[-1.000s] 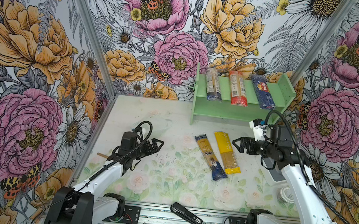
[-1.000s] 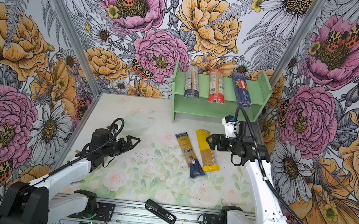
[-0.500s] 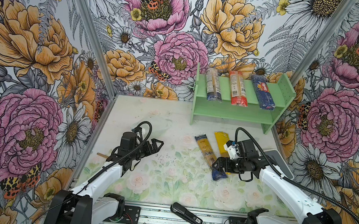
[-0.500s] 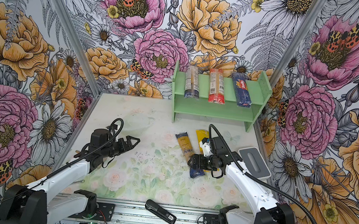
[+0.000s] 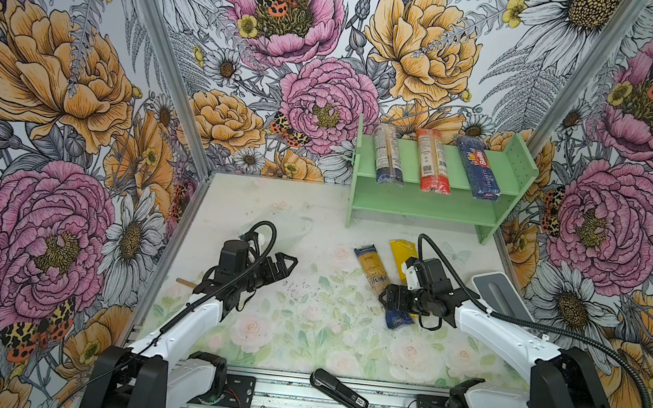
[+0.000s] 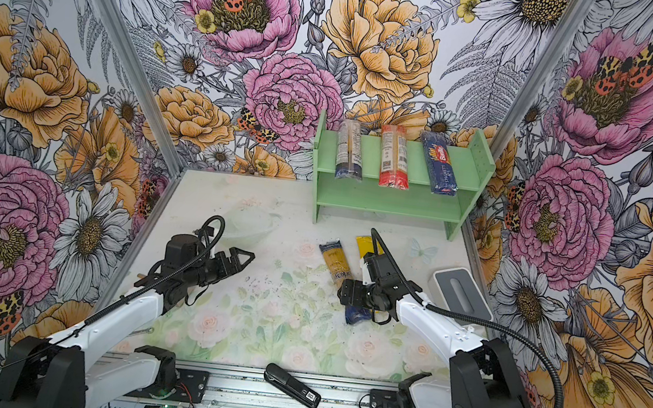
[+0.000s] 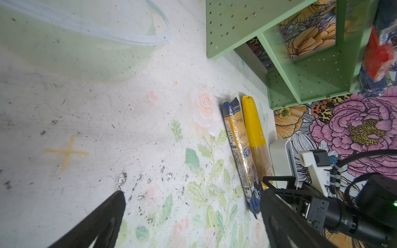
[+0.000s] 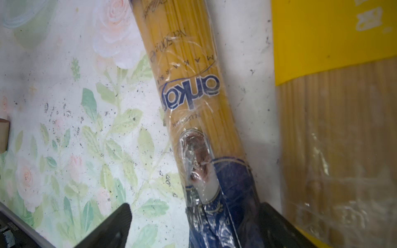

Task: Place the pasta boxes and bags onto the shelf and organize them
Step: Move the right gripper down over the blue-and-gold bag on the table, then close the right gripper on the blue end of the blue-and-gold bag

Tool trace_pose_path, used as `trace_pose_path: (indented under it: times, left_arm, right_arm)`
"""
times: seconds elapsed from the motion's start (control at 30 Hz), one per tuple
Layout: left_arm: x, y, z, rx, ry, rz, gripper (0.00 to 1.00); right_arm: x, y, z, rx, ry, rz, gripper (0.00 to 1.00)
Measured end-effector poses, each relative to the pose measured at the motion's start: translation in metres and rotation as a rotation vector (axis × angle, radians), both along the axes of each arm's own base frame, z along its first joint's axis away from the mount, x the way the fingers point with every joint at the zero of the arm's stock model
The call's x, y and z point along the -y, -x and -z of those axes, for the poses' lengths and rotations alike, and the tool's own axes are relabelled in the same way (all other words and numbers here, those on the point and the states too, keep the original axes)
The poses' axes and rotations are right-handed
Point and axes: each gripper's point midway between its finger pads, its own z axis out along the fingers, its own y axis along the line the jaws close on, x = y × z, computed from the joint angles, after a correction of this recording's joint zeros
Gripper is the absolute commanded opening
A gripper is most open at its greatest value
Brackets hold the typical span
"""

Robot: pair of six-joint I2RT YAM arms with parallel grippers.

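R gripper (image 8: 194, 209) is wide open rn, jaws either side of the blue-gold pack (image 5: 372, 266) near its blue end. L gripper (image 7: 193, 194) is open too, well apart from it.

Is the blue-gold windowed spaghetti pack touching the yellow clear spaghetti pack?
Apart: the right wrist view shows bare table between the blue-gold pack and the yellow pack.

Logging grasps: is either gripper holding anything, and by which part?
Nothing is held. The right gripper stands with jaws open astride the blue-gold pack near its dark blue end; the left gripper is open and empty.
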Motion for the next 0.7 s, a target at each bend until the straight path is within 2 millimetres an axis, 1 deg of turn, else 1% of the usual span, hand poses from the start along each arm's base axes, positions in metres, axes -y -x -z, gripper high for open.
trace_pose_path:
  times: [0.1, 0.4, 0.5, 0.63, 0.7]
  left_arm:
    - [0.0, 0.001, 0.001, -0.003, -0.001, 0.001, 0.99]
    - [0.001, 0.001, 0.001, -0.003, -0.001, 0.004, 0.99]
    - [0.001, 0.001, 0.001, -0.004, -0.001, 0.004, 0.99]
    - [0.001, 0.001, 0.001, -0.004, -0.001, 0.004, 0.99]
    - [0.001, 0.001, 0.001, -0.005, -0.001, 0.004, 0.99]
  right_arm:
    - [-0.001, 0.0, 0.009, -0.005, 0.022, 0.005, 0.94]
    - [-0.01, -0.001, 0.028, -0.002, 0.089, -0.023, 0.93]
    - [-0.023, 0.001, 0.033, 0.007, 0.09, -0.062, 0.93]
    - [-0.049, 0.006, 0.032, 0.046, 0.071, -0.136, 0.92]
    - [-0.057, 0.007, 0.032, 0.069, 0.075, -0.154, 0.92]
